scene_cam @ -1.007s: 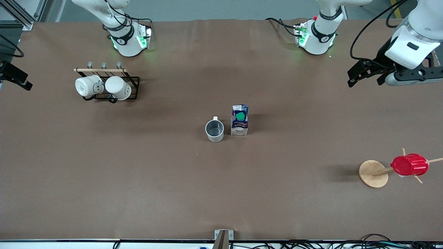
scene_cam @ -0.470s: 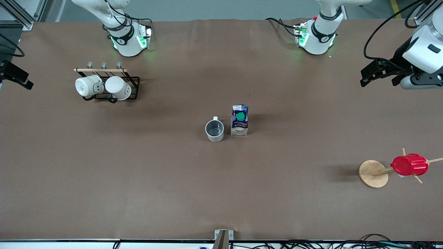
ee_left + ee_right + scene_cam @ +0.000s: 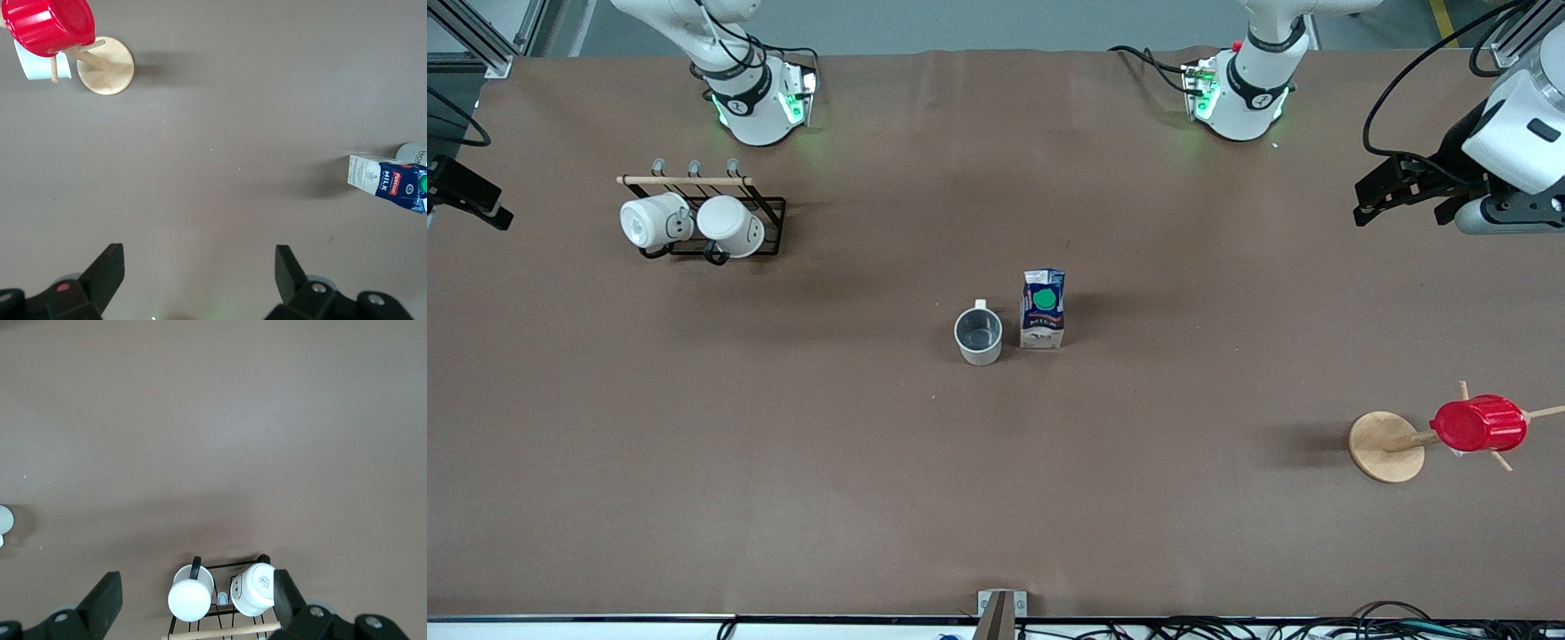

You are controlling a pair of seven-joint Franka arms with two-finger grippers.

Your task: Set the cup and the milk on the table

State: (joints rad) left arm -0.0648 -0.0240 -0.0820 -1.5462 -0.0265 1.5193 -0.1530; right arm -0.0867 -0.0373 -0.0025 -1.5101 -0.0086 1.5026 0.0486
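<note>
The left gripper (image 3: 1371,192) hangs in the air over the left arm's end of the table (image 3: 871,462), its fingers (image 3: 105,270) spread wide with nothing between them. The right gripper (image 3: 193,600) is up over the right arm's end, fingers (image 3: 105,595) also wide apart and empty, above a black wire rack (image 3: 223,603) that carries two white mugs (image 3: 190,600) lying on their sides.

Well apart from both pairs of fingers, in the middle of the table, the cup (image 3: 979,335) stands upright with its mouth up, showing a grey inside; its handle points toward the robots' bases. Just beside it, toward the left arm's end, the milk (image 3: 1042,308) stands upright, long axis vertical, green cap on the sloped top. Whether the two touch is not clear.

Between the left fingers and the milk there is only bare brown surface. Nearer the front camera, at the left arm's end, a wooden mug tree (image 3: 1389,445) holds a red cup (image 3: 1479,423) on one peg.
</note>
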